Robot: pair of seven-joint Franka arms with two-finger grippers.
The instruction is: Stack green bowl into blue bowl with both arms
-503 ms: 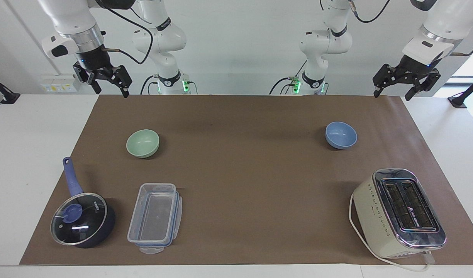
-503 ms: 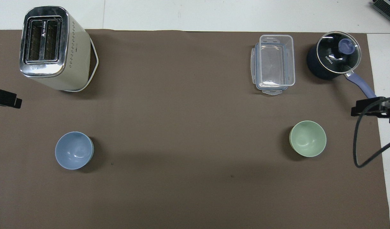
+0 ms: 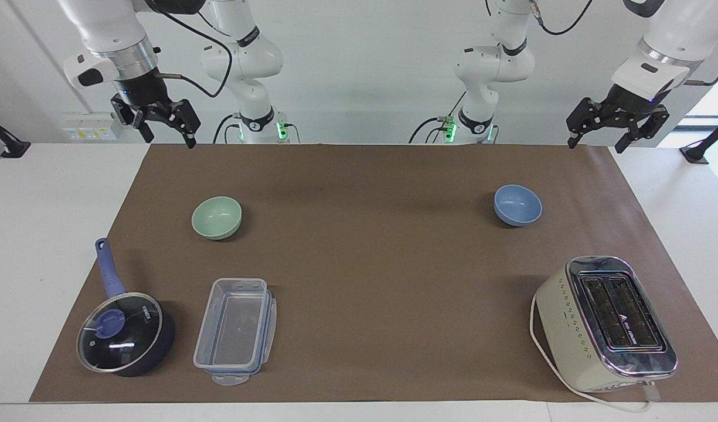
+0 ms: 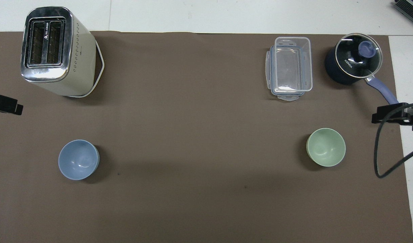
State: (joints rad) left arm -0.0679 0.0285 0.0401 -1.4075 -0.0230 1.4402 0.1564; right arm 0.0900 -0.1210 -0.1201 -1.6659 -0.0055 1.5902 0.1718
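Wall: plain white (image 3: 370, 70), running along the 12 o'clock edge of the facing view; evenly lit.
Socket panel: pale wall outlets (image 3: 89, 130), low on the wall toward 10 o'clock.
Window: a bright opening (image 3: 710, 99) at 2 o'clock in the facing view, washed out by daylight.
Surface: white table (image 3: 48, 234), its bare margins showing at 3, 6 and 9 o'clock.
Mat: brown sheet (image 3: 370, 281) covering most of the surface; matte, with soft shadows.
Stands: dark slanted legs at 9 o'clock (image 3: 1, 140) and at 3 o'clock (image 3: 707, 143), resting on the surface's corners.
Light: diffuse, no hard glare.
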